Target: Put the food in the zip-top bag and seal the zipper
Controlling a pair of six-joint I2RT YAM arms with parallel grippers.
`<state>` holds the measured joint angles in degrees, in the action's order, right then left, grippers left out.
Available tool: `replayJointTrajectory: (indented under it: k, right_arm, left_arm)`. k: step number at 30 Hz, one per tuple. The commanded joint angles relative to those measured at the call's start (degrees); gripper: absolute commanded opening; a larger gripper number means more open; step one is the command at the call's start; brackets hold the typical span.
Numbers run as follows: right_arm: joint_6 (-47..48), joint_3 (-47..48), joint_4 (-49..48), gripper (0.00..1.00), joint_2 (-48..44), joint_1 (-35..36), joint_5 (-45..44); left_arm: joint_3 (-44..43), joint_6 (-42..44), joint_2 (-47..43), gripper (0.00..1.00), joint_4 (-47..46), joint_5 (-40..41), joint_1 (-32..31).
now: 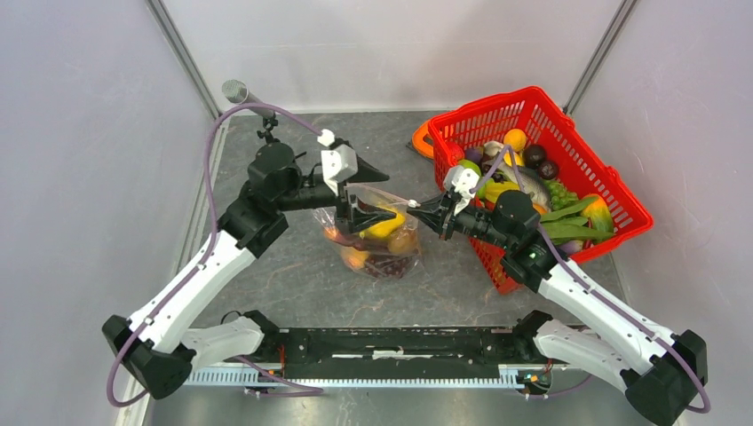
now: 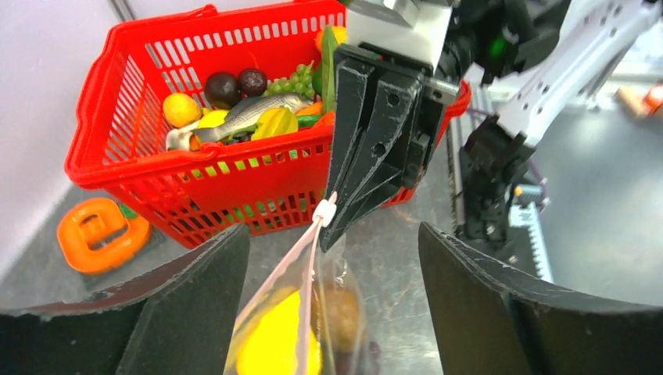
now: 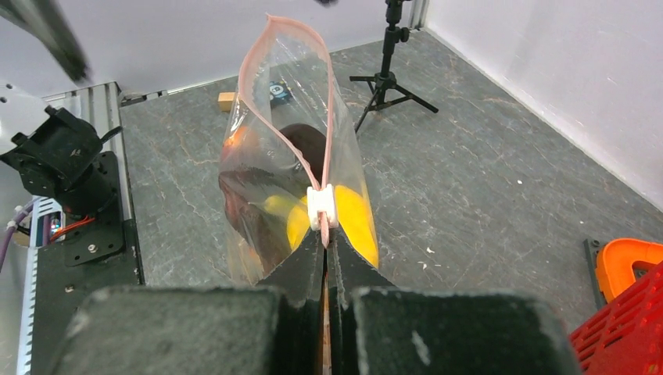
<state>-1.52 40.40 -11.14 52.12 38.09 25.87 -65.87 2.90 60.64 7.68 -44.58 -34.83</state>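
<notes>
Zip-top bag [image 1: 377,238] stands pinched at its zipper [image 3: 252,66] by the clenched right gripper [image 1: 428,212]; the left gripper [image 1: 384,197] gapes wide astride it.

No writing, label, brand or number is legible in any view (the small dark blue-marked object [image 3: 275,91] is too blurred).

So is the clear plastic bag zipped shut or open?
Open: its pale-pink zipper strip spreads in a wide loop, white slider parked at the right fingers.
</notes>
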Motion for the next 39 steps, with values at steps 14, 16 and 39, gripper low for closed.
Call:
replayJointTrajectory:
  k: [14, 16, 39]
  right_arm:
    - [1.1, 2.9, -0.8, 0.00, 0.7, -0.2, 4.5]
    - [1.0, 3.0, -0.7, 0.00, 0.6, -0.2, 4.4]
    - [1.0, 3.0, 0.1, 0.00, 0.1, -0.2, 0.8]
  left_arm:
    - [-10.2, 25.6, 11.6, 0.59, 10.4, -5.8, -5.1]
    - [-11.7, 27.8, 12.8, 0.55, 14.1, -6.7, -5.6]
    - [-15.4, 33.8, 15.6, 0.07, 24.7, -3.6, -7.2]
